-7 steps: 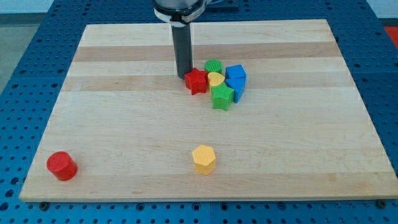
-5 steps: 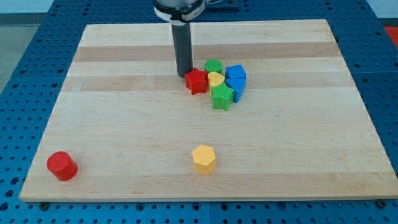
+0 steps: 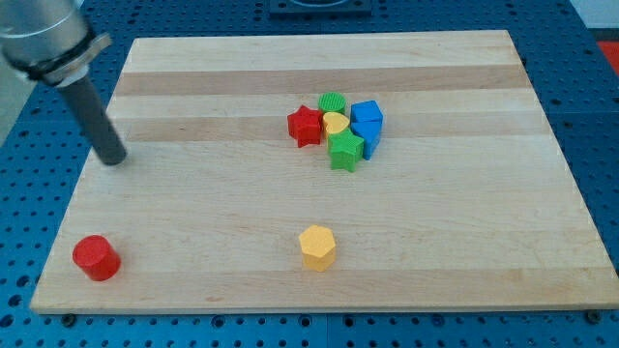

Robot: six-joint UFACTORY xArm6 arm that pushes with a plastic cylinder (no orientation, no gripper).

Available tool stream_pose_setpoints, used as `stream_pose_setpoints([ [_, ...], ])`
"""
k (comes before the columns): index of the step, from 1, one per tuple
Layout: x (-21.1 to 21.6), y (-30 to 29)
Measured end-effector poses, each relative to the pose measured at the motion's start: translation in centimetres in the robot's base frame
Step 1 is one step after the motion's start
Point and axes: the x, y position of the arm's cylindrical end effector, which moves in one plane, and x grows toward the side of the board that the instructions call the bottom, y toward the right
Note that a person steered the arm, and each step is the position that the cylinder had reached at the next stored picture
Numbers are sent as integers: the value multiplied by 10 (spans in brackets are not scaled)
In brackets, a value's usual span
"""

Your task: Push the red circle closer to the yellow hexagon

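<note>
The red circle [image 3: 96,257] lies near the board's bottom left corner. The yellow hexagon [image 3: 317,247] lies at the bottom centre, well to the right of the circle. My tip [image 3: 114,159] rests on the board near its left edge, above the red circle and a little to its right, clearly apart from it. It touches no block.
A tight cluster sits right of centre near the top: a red star [image 3: 305,126], a green round block [image 3: 332,102], a yellow heart [image 3: 335,123], a green star [image 3: 345,150] and two blue blocks [image 3: 367,120]. The wooden board [image 3: 193,208] lies on a blue perforated table.
My tip has swept from beside the red star in the cluster far to the left, to the board's left edge. No block has moved.
</note>
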Motion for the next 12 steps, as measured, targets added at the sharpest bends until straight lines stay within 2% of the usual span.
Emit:
stream_pose_setpoints([
  [1, 25, -31],
  [2, 29, -31],
  [5, 146, -30],
  [6, 166, -29],
  [8, 135, -15],
  [11, 123, 86],
  [12, 128, 100],
])
